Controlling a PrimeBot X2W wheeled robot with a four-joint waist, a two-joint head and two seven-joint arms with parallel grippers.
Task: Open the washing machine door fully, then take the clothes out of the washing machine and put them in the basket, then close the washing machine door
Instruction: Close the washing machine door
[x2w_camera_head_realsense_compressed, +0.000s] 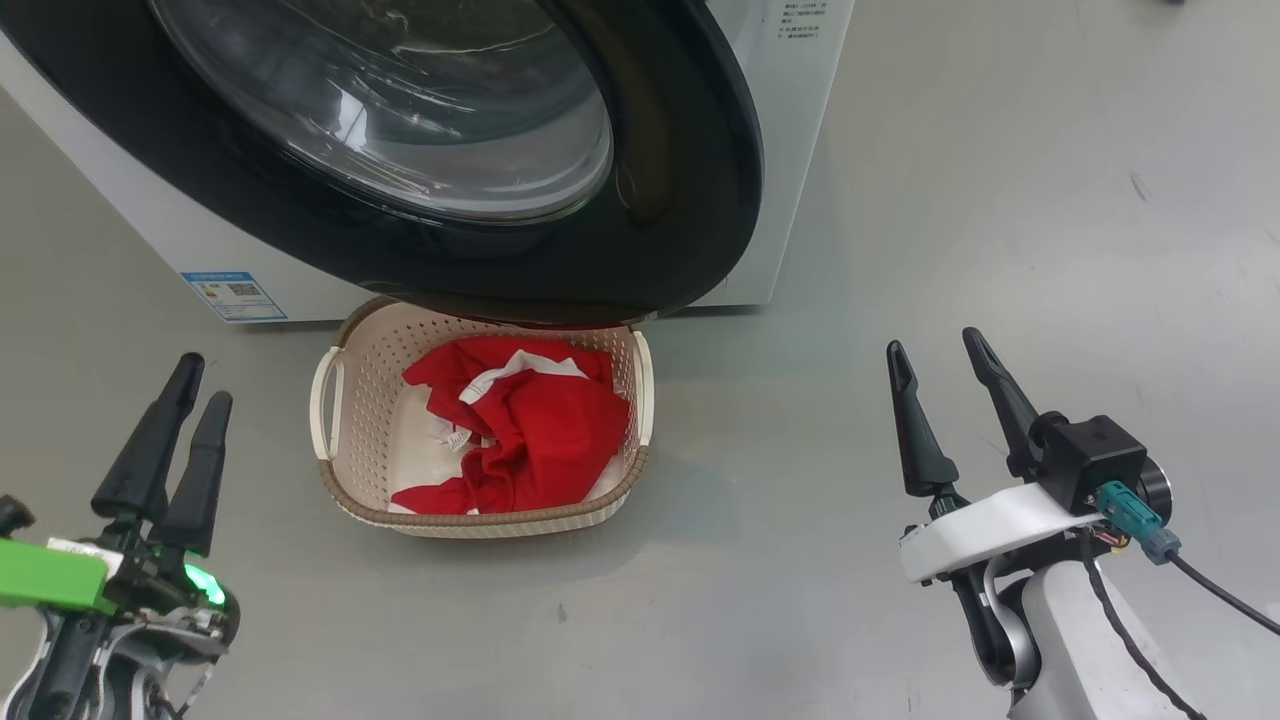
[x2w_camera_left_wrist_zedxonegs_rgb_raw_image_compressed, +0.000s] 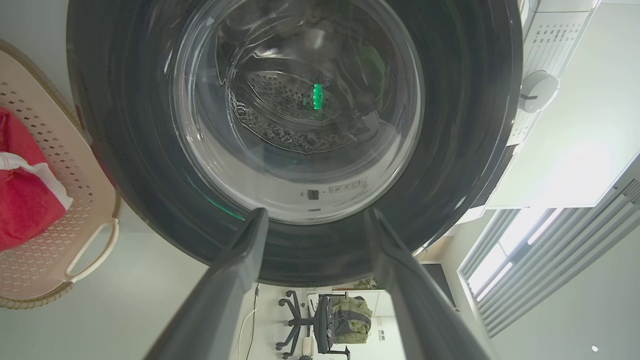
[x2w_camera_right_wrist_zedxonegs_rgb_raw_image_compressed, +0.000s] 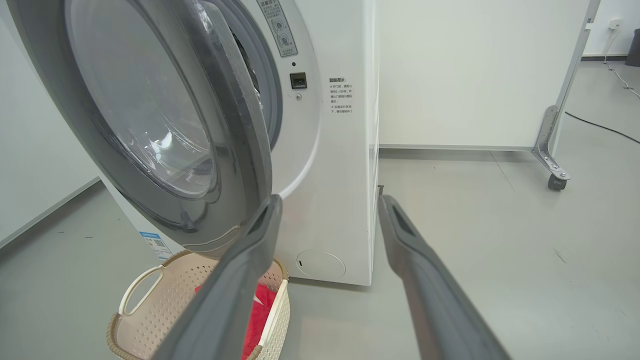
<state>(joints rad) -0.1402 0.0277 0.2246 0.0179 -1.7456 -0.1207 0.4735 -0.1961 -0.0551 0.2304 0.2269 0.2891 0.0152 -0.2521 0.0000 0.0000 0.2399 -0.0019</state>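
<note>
Two grippers stand spread and empty: the left gripper (x2w_camera_head_realsense_compressed: 205, 380) near-left of the basket (x2w_camera_head_realsense_compressed: 480, 522), the right gripper (x2w_camera_head_realsense_compressed: 933, 342) well to its right; the clothes (x2w_camera_head_realsense_compressed: 530, 430) lie in the basket, which sits on the floor (x2w_camera_head_realsense_compressed: 900, 200) under the low edge of the washing machine door (x2w_camera_head_realsense_compressed: 680, 200); that door hangs part-open from the washing machine (x2w_camera_head_realsense_compressed: 790, 150). Likely trouble in closing: a finger skidding off the glossy curved rim, a weak push leaving the latch uncaught, or an arm nudging the basket just beneath; smooth grey floor, scuffed in spots; white walls, a wheeled panel (x2w_camera_right_wrist_zedxonegs_rgb_raw_image_compressed: 550, 165) far right, an office chair (x2w_camera_left_wrist_zedxonegs_rgb_raw_image_compressed: 320, 320) elsewhere in the room.
</note>
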